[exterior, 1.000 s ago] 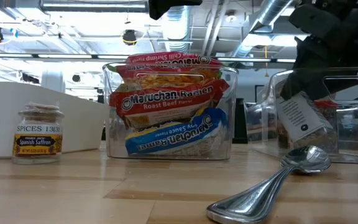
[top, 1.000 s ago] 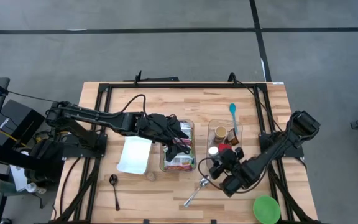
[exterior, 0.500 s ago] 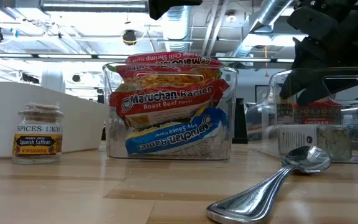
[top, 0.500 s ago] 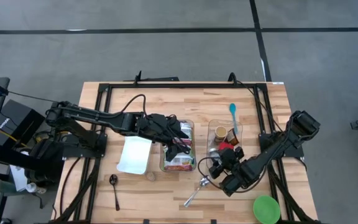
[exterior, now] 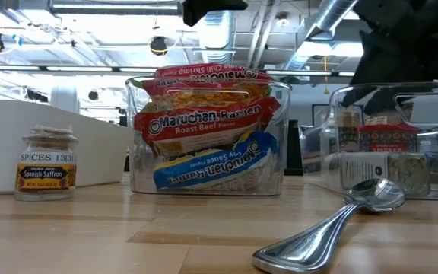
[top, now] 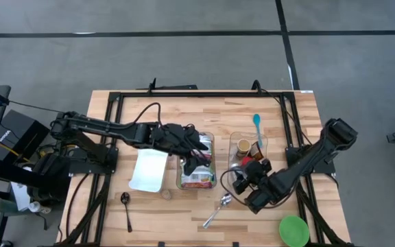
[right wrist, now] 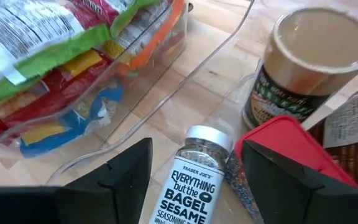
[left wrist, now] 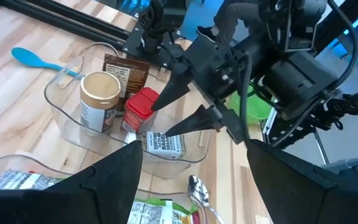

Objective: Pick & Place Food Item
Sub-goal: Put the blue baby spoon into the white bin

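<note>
The clear glass jar of everything-but-the-bagel sesame seasoning with its silver cap [right wrist: 194,177] lies on its side in the clear plastic spice bin [top: 239,140], right below my right claw [top: 247,176], and nothing grips it. I see that claw released, its two dark fingers [right wrist: 114,177] spread wide to either side of the jar without touching it.

Largest first: the pale wooden tabletop [top: 280,116] carries everything. My left claw [top: 196,155] hangs over the clear plastic bin of ramen packets [exterior: 207,137], fingers apart and empty; the white rectangular tray [top: 148,170] sits just beside that claw, on the side away from the right arm. Just beyond the right claw, inside the spice bin, stand a tan-lidded dark-labelled jar [right wrist: 303,62] and a red-lidded container [right wrist: 294,155], the latter touching the sesame jar. A shiny metal spoon [exterior: 333,228] lies on the tabletop near the right claw, outside the bin. A small saffron jar [exterior: 46,164] stands near the white tray.
</note>
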`<state>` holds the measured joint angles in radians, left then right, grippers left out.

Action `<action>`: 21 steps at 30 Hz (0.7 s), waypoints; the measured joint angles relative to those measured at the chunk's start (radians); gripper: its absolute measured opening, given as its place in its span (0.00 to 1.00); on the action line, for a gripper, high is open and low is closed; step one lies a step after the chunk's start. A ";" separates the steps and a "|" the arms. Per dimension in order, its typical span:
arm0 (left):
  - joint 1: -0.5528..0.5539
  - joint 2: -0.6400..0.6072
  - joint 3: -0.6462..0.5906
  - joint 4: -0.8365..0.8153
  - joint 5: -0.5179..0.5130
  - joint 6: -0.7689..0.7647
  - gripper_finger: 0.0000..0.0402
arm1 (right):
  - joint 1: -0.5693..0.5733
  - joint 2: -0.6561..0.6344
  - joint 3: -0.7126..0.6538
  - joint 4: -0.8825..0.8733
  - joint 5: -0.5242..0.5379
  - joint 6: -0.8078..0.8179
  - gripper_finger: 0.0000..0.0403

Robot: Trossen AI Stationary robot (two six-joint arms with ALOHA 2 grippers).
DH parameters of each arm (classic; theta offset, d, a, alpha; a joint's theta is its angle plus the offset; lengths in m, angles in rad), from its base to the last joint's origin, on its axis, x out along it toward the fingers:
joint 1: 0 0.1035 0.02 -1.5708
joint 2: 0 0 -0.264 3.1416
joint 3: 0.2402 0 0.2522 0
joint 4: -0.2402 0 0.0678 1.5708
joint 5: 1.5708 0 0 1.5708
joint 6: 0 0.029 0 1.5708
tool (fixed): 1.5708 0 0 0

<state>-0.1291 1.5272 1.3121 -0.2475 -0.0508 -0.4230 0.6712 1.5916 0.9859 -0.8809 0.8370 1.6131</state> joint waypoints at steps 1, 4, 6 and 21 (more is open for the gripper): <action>0.000 0.000 0.000 0.003 -0.002 0.000 0.71 | 0.000 -0.010 0.000 -0.008 0.000 0.000 0.59; 0.000 0.000 0.000 0.016 -0.002 0.000 0.71 | 0.000 -0.048 0.000 -0.023 0.002 -0.027 0.59; 0.000 0.000 0.000 0.028 -0.002 0.000 0.71 | 0.000 -0.080 0.000 -0.025 0.008 -0.058 0.58; 0.043 0.000 0.000 0.070 -0.007 0.000 0.71 | -0.020 -0.390 0.000 -0.024 0.030 -0.400 0.30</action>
<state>-0.0866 1.5272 1.3121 -0.1771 -0.0582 -0.4229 0.6514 1.2012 0.9859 -0.9051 0.8674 1.2126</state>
